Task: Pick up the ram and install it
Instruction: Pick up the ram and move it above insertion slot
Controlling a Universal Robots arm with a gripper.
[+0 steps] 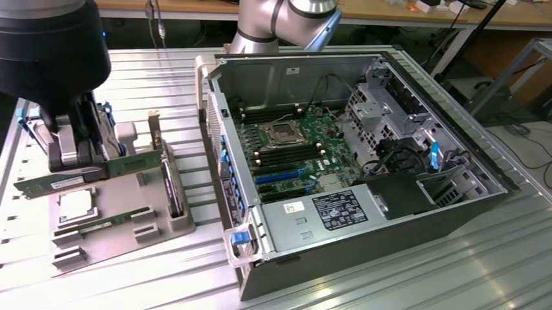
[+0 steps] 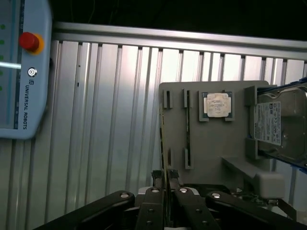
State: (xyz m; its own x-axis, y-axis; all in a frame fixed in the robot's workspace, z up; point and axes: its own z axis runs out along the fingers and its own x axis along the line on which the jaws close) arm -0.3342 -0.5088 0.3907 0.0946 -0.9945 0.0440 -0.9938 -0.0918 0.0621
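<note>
"UNIVERSAL ROBOTS" runs in dark capitals down the pale blue edge of the control tablet (image 2: 26, 96), below its red button. The printed labels on the hard drive (image 2: 280, 127), the processor chip (image 2: 217, 104), the computer's power supply (image 1: 335, 210) and the ram (image 1: 35, 186) are too small to read

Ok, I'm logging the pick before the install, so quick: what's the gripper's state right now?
Gripper: closed, holding the ram.
</note>
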